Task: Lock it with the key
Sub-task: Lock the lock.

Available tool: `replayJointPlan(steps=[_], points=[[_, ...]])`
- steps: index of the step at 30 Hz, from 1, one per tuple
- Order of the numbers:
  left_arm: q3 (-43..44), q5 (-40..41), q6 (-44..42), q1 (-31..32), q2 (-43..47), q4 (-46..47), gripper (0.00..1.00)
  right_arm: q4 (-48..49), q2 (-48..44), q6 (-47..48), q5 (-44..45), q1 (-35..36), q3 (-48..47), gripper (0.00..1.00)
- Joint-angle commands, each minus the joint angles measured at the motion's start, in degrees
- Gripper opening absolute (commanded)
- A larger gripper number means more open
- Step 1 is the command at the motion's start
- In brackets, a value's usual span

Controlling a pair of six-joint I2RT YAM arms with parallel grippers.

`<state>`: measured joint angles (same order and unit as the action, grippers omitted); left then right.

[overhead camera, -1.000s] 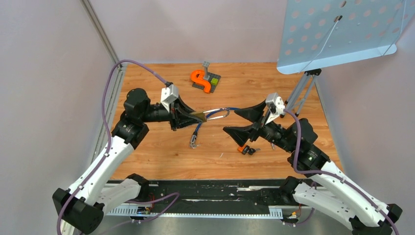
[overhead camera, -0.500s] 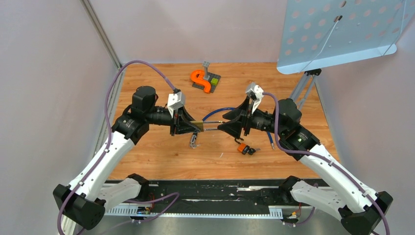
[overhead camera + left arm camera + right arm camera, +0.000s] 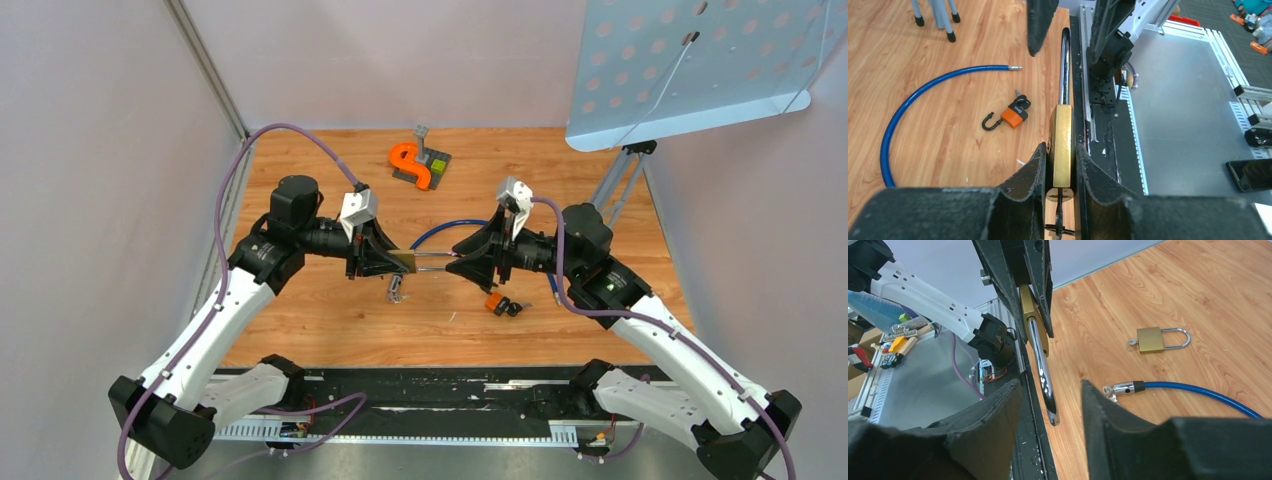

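Brass padlock (image 3: 1062,130) clamped in left tool (image 3: 1061,155).

Key (image 3: 1058,221) under the brass padlock (image 3: 1062,140), half hidden inside the left pincer (image 3: 1060,157), cut by bottom edge.

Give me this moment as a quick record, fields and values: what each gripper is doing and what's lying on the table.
left gripper: shut on the brass padlock, gripping its body, above the table
shackle: points toward the right gripper
right gripper: jaws open, one each side of the shackle, gaps visible
on table: small orange padlock, shackle open; blue cable; second brass padlock, shackle closed
far side: orange S-shaped piece
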<state>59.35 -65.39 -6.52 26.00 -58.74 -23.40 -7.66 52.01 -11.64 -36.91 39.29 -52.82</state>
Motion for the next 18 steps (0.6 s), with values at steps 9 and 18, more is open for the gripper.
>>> replayJointPlan(steps=[9,18], points=[[1.1,-6.5,2.7,0.0,2.0,7.5,0.00,0.9,1.2,4.8,-3.8,3.7,0.3,0.00],[-5.2,-10.3,13.3,1.0,5.2,22.4,0.00,8.7,0.5,4.4,5.5,6.4,3.4,0.00]])
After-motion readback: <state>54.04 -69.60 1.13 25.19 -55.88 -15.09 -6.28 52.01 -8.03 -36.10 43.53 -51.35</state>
